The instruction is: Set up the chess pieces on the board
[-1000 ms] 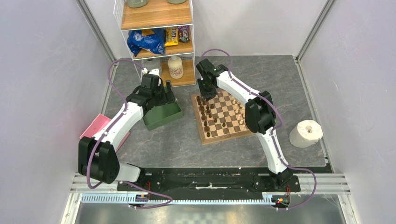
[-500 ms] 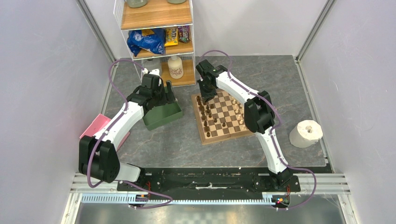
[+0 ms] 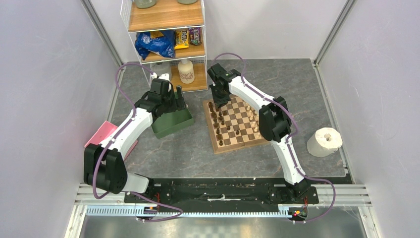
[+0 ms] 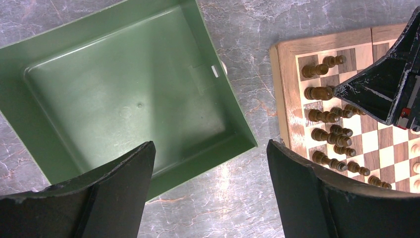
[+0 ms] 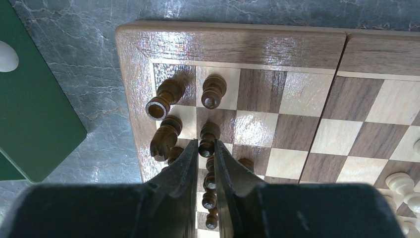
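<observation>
The board lies on the table right of centre. Dark chess pieces stand along its left side and cream ones along its right. My right gripper is low over the board's far left corner. In the right wrist view its fingers are nearly closed around the head of a dark pawn standing in the pawn column, next to a rook and a knight. My left gripper is wide open and empty above the near right corner of the empty green tray.
A small white object lies just beside the tray's right rim. A wire shelf with snacks and a bottle stands at the back. A paper roll sits at the right and a pink item at the left.
The right arm has shifted very slightly over the board's far left corner. The left arm has not moved.
</observation>
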`<state>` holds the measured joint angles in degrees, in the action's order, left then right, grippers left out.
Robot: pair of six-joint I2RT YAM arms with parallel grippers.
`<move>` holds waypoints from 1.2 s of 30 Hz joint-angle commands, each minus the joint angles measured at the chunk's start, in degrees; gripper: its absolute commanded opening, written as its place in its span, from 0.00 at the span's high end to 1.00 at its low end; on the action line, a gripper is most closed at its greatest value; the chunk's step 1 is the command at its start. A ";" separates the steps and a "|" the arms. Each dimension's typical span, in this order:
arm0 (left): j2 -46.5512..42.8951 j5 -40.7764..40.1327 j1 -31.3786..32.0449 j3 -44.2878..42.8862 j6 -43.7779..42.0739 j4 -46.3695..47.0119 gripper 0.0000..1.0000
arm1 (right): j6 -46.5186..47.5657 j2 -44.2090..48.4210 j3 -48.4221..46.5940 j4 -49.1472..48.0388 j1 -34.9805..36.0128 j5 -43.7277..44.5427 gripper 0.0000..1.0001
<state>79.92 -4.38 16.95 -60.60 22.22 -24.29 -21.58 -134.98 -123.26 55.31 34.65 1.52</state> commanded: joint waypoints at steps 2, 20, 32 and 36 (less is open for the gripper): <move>-0.12 0.16 -0.30 -1.98 -0.39 0.87 0.10 | 0.06 0.50 -2.17 0.22 0.23 1.19 0.74; -0.70 0.06 -0.25 -1.80 -0.20 0.90 0.10 | -0.72 9.28 3.00 -2.32 -0.79 1.15 0.62; -0.95 0.78 -0.26 -1.63 0.09 1.10 0.10 | -2.52 11.46 10.83 -3.16 -2.29 1.03 0.63; -0.94 0.74 -0.27 -1.54 0.08 1.10 0.10 | -2.49 10.59 10.85 -2.49 -2.31 1.00 0.63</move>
<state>79.92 -4.16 16.95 -60.60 22.22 -24.27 -23.53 -124.92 -112.29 53.28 32.14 2.39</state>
